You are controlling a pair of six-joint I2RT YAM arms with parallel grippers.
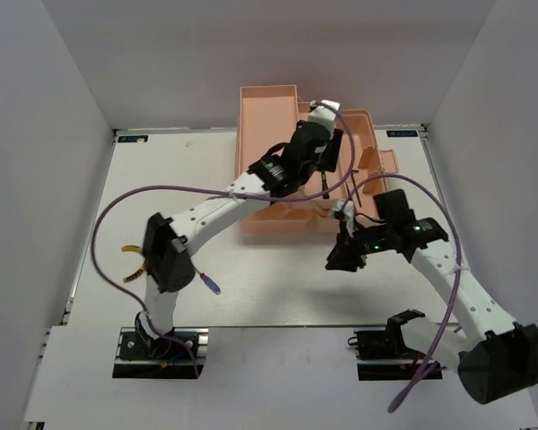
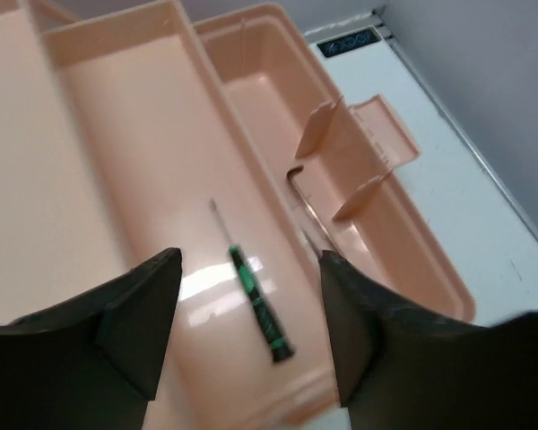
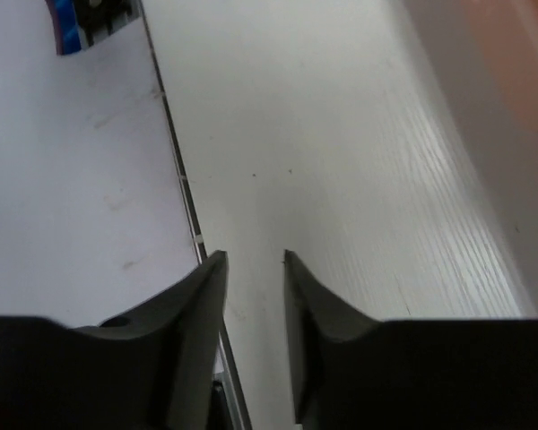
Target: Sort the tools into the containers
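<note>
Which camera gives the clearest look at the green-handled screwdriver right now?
The left wrist view: the green-handled screwdriver lies in full on the floor of a pink toolbox tray, unobstructed. In the top external view the left gripper covers its tip; the right wrist view misses it entirely.

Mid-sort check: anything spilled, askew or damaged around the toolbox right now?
Nothing looks damaged or spilled. The green screwdriver lies flat in a tray of the toolbox. Only the unsorted tools stand out: the blue screwdriver and yellow-handled pliers lie loose on the left of the table.
</note>
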